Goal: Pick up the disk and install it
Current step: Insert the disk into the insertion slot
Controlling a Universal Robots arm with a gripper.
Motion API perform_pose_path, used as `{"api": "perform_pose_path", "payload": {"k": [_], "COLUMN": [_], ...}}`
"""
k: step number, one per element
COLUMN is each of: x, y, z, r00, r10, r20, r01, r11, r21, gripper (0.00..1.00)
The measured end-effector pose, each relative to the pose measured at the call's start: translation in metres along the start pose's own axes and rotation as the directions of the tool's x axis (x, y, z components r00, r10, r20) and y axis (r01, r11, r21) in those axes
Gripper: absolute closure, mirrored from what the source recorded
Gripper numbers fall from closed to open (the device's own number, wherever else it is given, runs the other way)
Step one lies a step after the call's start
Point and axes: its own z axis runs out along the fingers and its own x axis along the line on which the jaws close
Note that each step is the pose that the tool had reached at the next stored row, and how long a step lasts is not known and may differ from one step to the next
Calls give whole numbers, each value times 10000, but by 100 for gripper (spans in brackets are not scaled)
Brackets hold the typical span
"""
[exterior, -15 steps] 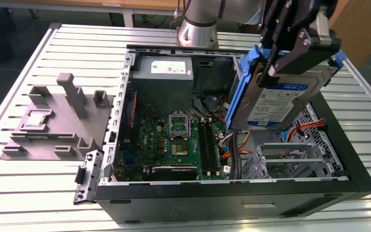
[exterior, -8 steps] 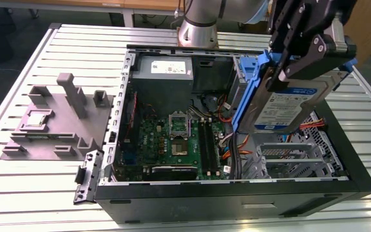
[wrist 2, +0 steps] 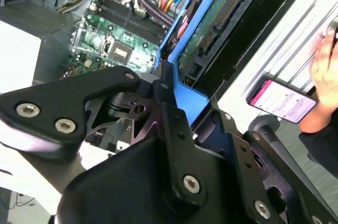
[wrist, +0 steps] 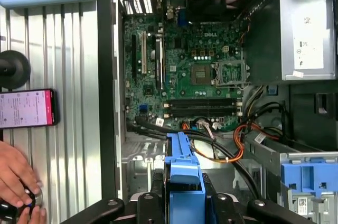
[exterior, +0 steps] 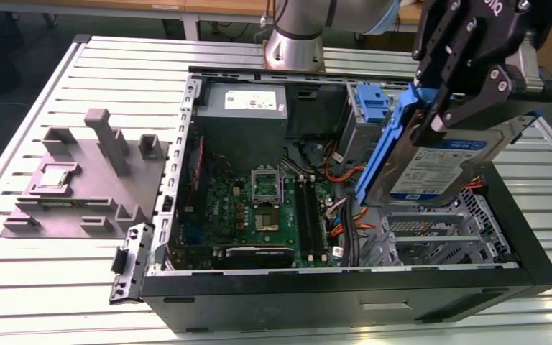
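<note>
The black two-finger gripper [exterior: 468, 115] is clamped shut on the disk [exterior: 439, 169], a flat silver-grey hard drive with a white-and-blue label and a blue plastic frame along its edges. It grips across the frame's upper end, which leaves the labelled face and the lower end free. The disk hangs tilted in the air over the perforated bare-metal drive cage [exterior: 434, 230], at the near corner of the open black computer case [exterior: 353, 295] on the exterior view's right. The tilt probably lets its lower end lead into that bay. The case lies on its side in the middle of the slatted aluminium table [exterior: 55, 287], open side up, so the arm can reach in from above. A green motherboard [exterior: 256, 208] covers the case floor toward the exterior view's left. A larger grey metal box with a white sticker [exterior: 245, 104] sits against the far wall. A tall blue plastic bracket without a drive [exterior: 372, 100] stands at the far end above the cage. Orange and black cables [exterior: 338, 172] run between motherboard and cage, close beneath the disk, where they could snag it. A grey moulded fixture [exterior: 84, 180] sits near the table's edge on the exterior view's left, close beside the case. In the first wrist view a person's hand [wrist: 16, 182] lies on the table near a lit phone [wrist: 26, 109], outside the case wall and clear of the work.
</note>
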Motion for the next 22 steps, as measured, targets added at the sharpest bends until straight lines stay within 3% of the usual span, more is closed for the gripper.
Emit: {"api": "perform_pose_path", "payload": {"k": [6,12,22], "x": [-3,50,69], "y": [-149,-176,-359], "z": [18,49,90], "r00": [10000,10000,10000], "r10": [0,0,6], "r20": [2,3,2], "r01": [0,0,-6], "r11": [10000,10000,10000], "r21": [0,1,0], "gripper": [64,64,64]}}
